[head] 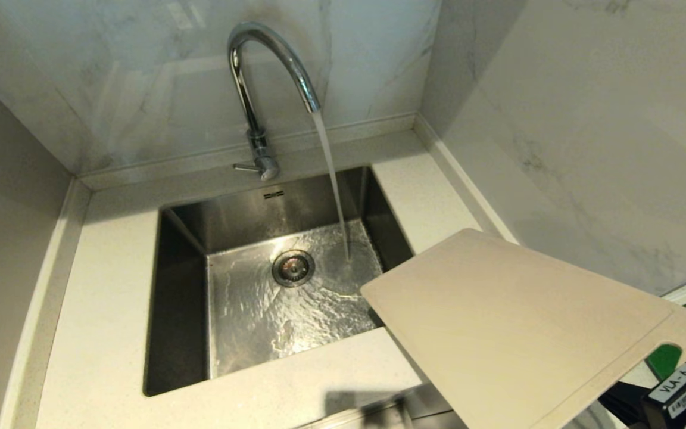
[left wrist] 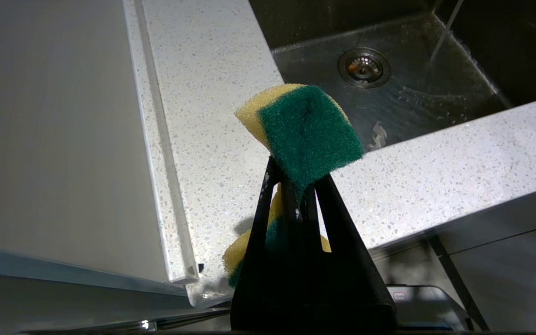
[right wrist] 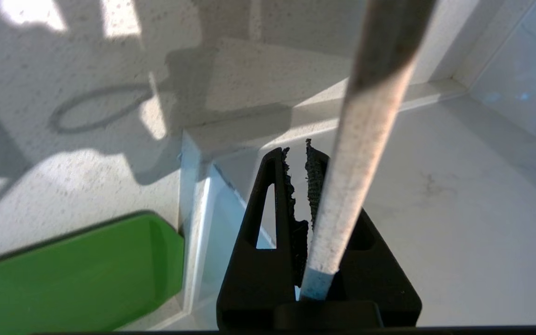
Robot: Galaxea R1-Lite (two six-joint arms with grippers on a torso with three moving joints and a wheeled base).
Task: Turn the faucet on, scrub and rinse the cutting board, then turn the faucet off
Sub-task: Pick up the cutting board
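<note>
The faucet runs. The right gripper has its jaws clamped on the cutting board, its far corner over the sink. The left gripper pinches the sponge. Next step, as judged: bring board under stream, then scrub.

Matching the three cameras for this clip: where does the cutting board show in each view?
Head view: cutting board lower right, raised, one corner over the sink.
Left wrist view: not in it.
Right wrist view: edge-on, clamped in the right gripper.
Shared landmark: speckled countertop.
</note>
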